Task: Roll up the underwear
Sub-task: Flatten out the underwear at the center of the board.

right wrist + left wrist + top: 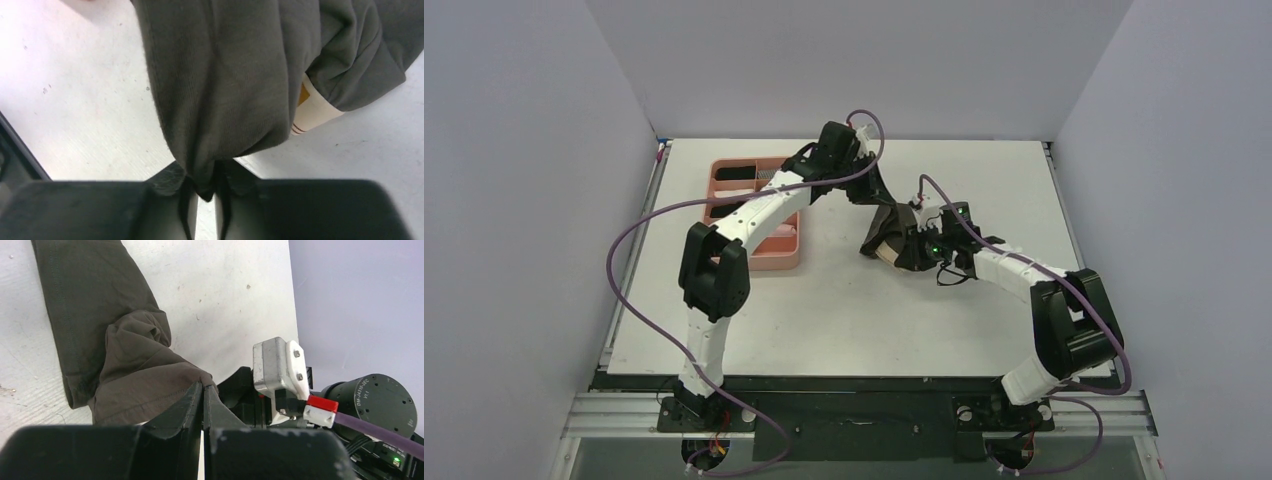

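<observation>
The underwear [892, 232] sits near the middle of the table [824, 320], to the right of the pink tray [776, 258] and well apart from it. It is bunched into a dark grey-brown heap between the two arms, and part of it looks raised off the surface. In the overhead view a strip of its beige waistband [885, 256] shows at the lower left edge of the heap.

The left gripper [879, 196] reaches in from the far side. In the left wrist view its jaws are pressed fully together, with a folded edge of the cloth [125, 365] running right up into their tips [203, 390], so it appears to pinch a thin bit of fabric.

The right gripper [916, 246] comes in from the near right. Its jaws are nearly closed, with only a narrow slit between them, and a gathered fold of the garment [225, 75] is clamped in that slit [205, 186]. The waistband [315, 111] peeks out beneath the cloth on the right side of that view
</observation>
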Tool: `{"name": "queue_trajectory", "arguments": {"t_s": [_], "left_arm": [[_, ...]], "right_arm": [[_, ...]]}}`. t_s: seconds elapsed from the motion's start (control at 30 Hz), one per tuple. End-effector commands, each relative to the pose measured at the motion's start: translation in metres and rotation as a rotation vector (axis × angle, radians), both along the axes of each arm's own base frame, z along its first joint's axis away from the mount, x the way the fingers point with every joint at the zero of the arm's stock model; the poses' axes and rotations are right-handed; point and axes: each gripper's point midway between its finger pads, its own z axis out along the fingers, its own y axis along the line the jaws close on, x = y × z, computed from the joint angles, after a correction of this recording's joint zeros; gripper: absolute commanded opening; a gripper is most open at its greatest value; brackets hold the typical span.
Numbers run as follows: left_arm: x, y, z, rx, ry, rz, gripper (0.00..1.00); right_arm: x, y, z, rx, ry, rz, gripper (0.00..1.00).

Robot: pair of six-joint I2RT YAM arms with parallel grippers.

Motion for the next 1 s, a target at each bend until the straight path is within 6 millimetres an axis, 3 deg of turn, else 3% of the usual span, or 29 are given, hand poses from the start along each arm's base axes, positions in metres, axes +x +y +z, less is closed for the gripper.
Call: {"name": "queue_trajectory", "arguments": {"t_s": [0.0, 0.13, 0.17, 0.2, 0.23, 0.27, 0.3, 0.33, 0.37, 0.4, 0.43, 0.53, 0.73, 0.83, 0.97], "left_arm": [[0.012, 0.010, 0.036, -0.057, -0.094, 0.012, 0.00], [0.017, 0.026, 0.049, -0.048, -0.156, -0.010, 0.00], [0.017, 0.029, 0.052, -0.039, -0.186, -0.034, 0.00], [0.016, 0.031, 0.060, -0.033, -0.205, -0.050, 0.00], [0.017, 0.035, 0.062, -0.009, -0.250, -0.082, 0.00], [0.015, 0.038, 0.069, 0.004, -0.268, -0.097, 0.00], [0.018, 0.043, 0.071, 0.029, -0.313, -0.117, 0.00], [0.021, 0.050, 0.077, 0.046, -0.347, -0.125, 0.00], [0.025, 0.054, 0.081, 0.054, -0.364, -0.122, 0.00], [0.032, 0.064, 0.089, 0.064, -0.398, -0.111, 0.00], [0.036, 0.069, 0.092, 0.074, -0.413, -0.102, 0.00], [0.061, 0.090, 0.117, 0.093, -0.509, -0.059, 0.00], [0.098, 0.098, 0.162, 0.122, -0.715, -0.010, 0.00], [0.113, 0.102, 0.183, 0.145, -0.813, 0.035, 0.00], [0.115, 0.111, 0.194, 0.186, -0.887, 0.052, 0.00]], "right_arm": [[0.019, 0.002, 0.036, 0.028, -0.094, 0.025, 0.04], [0.018, -0.019, 0.056, -0.033, -0.099, 0.039, 0.00], [0.028, -0.023, 0.070, -0.076, -0.157, 0.061, 0.00], [0.017, -0.031, 0.068, -0.122, -0.110, 0.075, 0.00], [0.030, -0.037, 0.086, -0.182, -0.181, 0.095, 0.00], [0.021, -0.045, 0.083, -0.232, -0.130, 0.108, 0.00], [0.035, -0.052, 0.104, -0.294, -0.196, 0.110, 0.00], [0.030, -0.060, 0.103, -0.336, -0.161, 0.115, 0.00], [0.042, -0.069, 0.121, -0.396, -0.216, 0.104, 0.00], [0.039, -0.075, 0.122, -0.432, -0.192, 0.109, 0.00], [0.050, -0.082, 0.137, -0.484, -0.237, 0.100, 0.00], [0.058, -0.098, 0.154, -0.592, -0.260, 0.108, 0.00], [0.101, -0.117, 0.203, -0.783, -0.412, 0.036, 0.00], [0.117, -0.126, 0.214, -0.888, -0.449, 0.016, 0.00], [0.124, -0.135, 0.232, -1.007, -0.501, 0.014, 0.00]]}}
